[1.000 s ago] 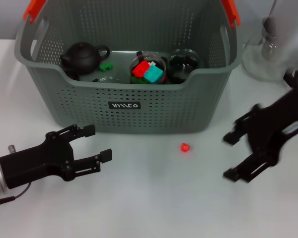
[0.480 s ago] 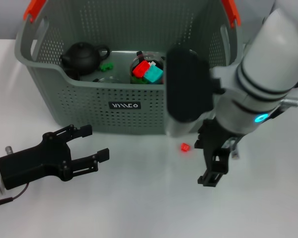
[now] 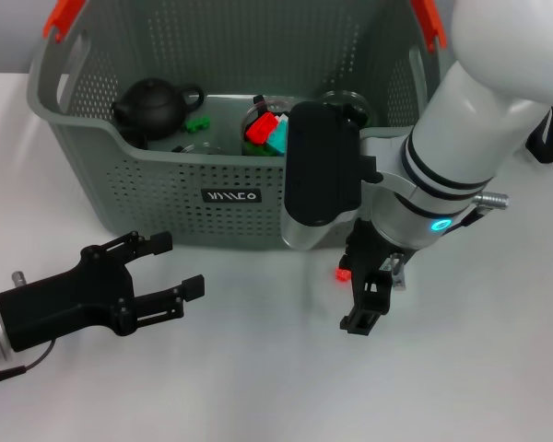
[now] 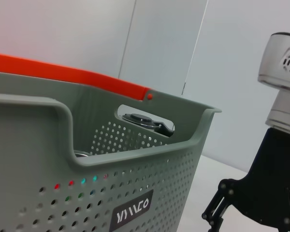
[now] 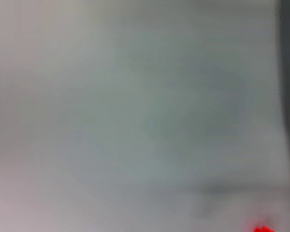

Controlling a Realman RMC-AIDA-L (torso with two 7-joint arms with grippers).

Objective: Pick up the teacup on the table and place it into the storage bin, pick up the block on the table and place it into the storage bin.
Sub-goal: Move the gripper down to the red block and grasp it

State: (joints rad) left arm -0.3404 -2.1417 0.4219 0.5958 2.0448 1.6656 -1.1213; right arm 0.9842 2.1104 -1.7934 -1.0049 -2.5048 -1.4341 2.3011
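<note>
Head view shows the biggest change of the last second: the right arm has swung in from the far right and its right gripper (image 3: pixel 361 293) now points down at the counter (image 3: pixel 258 378) right over the small red block (image 3: pixel 343 275), which peeks out beside the black fingers, just in front of the storage bin (image 3: pixel 240 198). The fingers look wide apart around the block, though the arm's bulk hides much of them, so I cannot tell whether they touch it. A red corner of the block (image 5: pixel 262 229) also shows in the right wrist view. The bin already holds a dark teapot (image 3: pixel 154 103) and other small items. That suggests the block pick is the step in hand. The left gripper (image 3: pixel 152 273) hovers low on the robot's left, fingers wide apart and empty, where it was a second ago.
</note>
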